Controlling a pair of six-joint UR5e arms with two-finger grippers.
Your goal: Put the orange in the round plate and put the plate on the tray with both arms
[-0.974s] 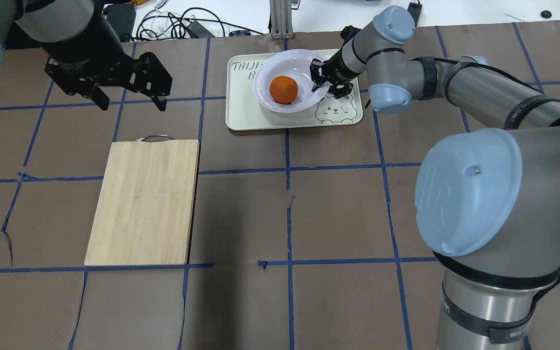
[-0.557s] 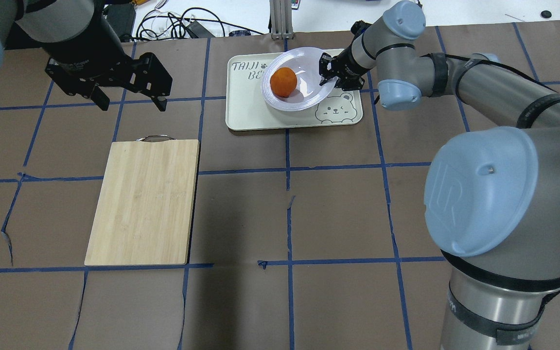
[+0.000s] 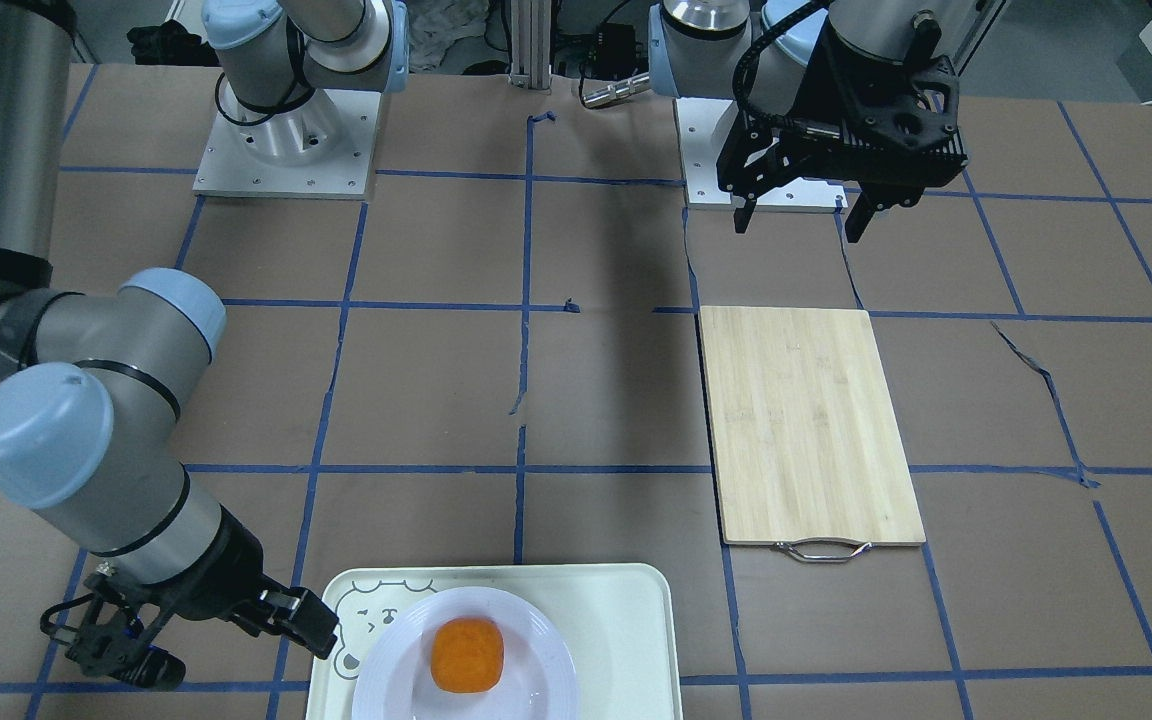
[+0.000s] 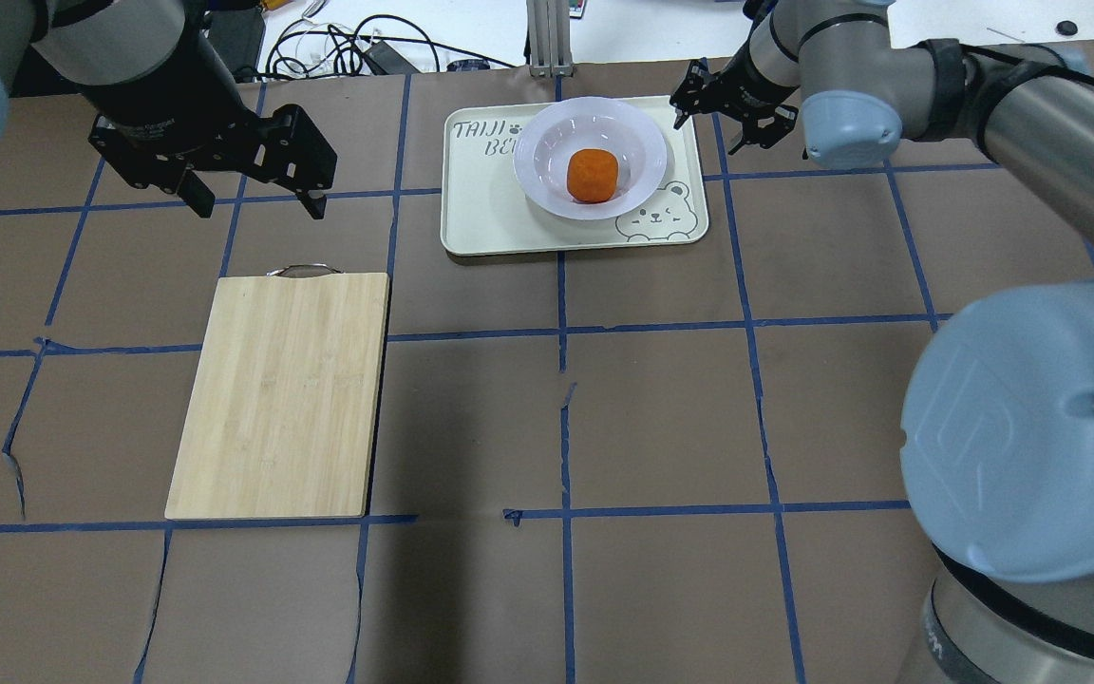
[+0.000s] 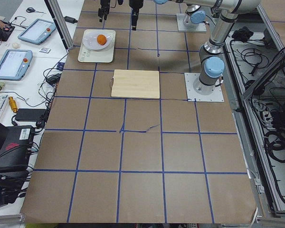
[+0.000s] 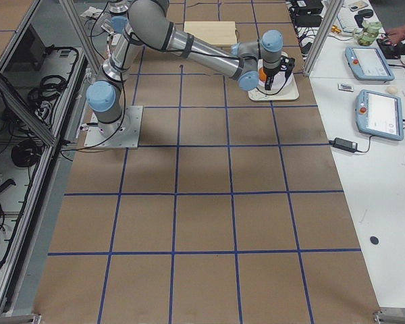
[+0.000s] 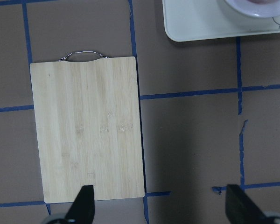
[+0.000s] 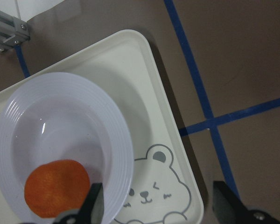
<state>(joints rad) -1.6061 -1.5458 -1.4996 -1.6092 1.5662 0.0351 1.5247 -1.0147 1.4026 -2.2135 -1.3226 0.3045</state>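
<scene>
The orange [image 4: 593, 176] lies in the sunken centre of the round plate [image 4: 543, 144], and the plate sits flat on the tray [image 4: 480, 214] at the far middle of the table. My right gripper [image 4: 724, 111] hangs open just past the tray's far right corner, off the plate and holding nothing. In its wrist view, the fingers [image 8: 92, 205] frame the tray's bear corner [image 8: 172, 140], with the orange and most of the plate outside them to the left. My left gripper [image 4: 257, 201] stands open and empty high over the far left of the table, well away from the tray.
A wooden cutting board [image 4: 281, 394] with a metal handle lies left of centre, below my left gripper. Brown paper with blue tape lines covers the table. Cables and an aluminium post [image 4: 547, 38] sit behind the tray.
My right gripper has let go of the plate's rim and drawn back to the right. The plate, tilted before, now rests flat on the tray with the orange centred. The left arm stayed still.
</scene>
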